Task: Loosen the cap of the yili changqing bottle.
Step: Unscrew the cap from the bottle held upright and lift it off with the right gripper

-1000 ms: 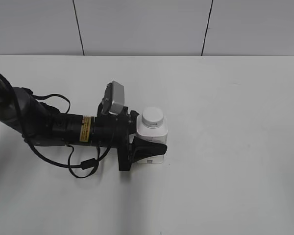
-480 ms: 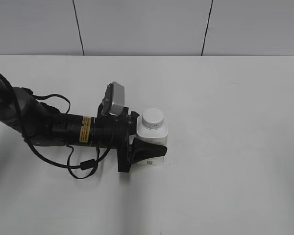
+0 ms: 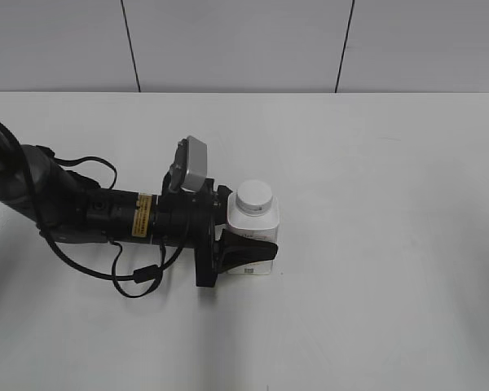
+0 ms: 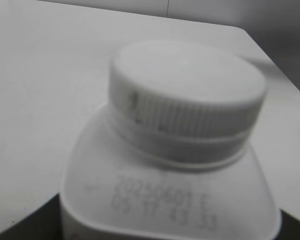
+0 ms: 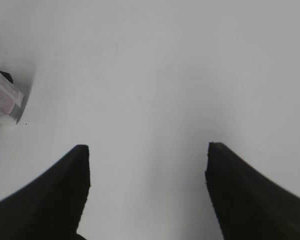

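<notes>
Clamping the bottle (image 3: 253,232) body, left end effector (image 3: 246,236) held firm; cap (image 3: 254,195) above looked ribbed, grippy; right end effector (image 5: 147,170) spread, empty.

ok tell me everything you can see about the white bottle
The yili changqing bottle is a small, squat white plastic bottle with a squarish body and rounded shoulders. It stands upright on the white table. Its ribbed, flat-topped white cap is on the neck. A printed date code shows on the shoulder in the left wrist view, and a pinkish label in the right wrist view. The left gripper clasps its body from the left.
</notes>
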